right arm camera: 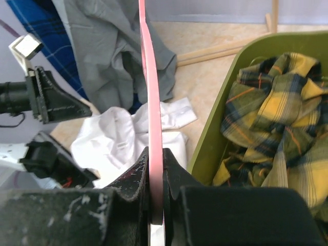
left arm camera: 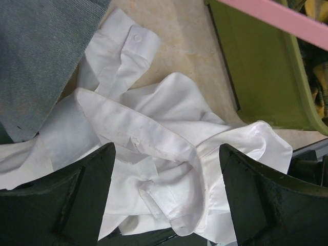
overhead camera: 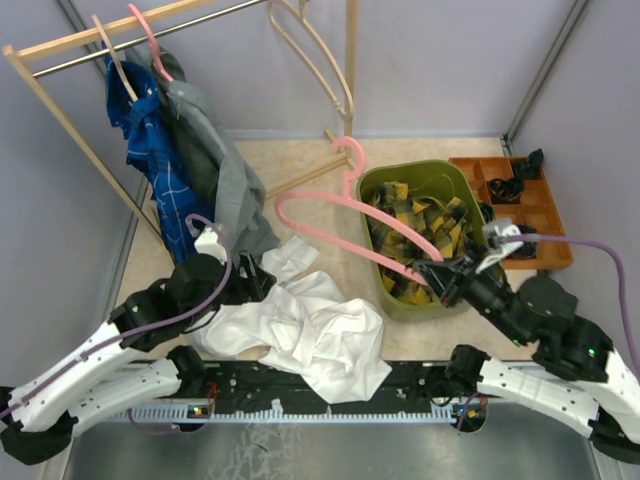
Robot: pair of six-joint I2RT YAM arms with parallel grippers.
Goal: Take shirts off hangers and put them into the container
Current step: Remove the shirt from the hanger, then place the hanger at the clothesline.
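Fingers of my left tool (left arm camera: 166, 154) stand wide apart over the crumpled white shirt (left arm camera: 169, 107) on the tabletop (left arm camera: 189, 41); I cannot tell whether they touch it. My right tool (right arm camera: 156, 164) is clamped on the pink hanger (right arm camera: 148, 77). To its right, the yellow-and-black plaid shirt (right arm camera: 277, 102) lies bunched in the olive-green container (right arm camera: 212, 138).

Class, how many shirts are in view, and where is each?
4. Plaid shirt in the container; white shirt on the table; grey shirt and blue shirt hanging on the rack. Others may lie hidden.
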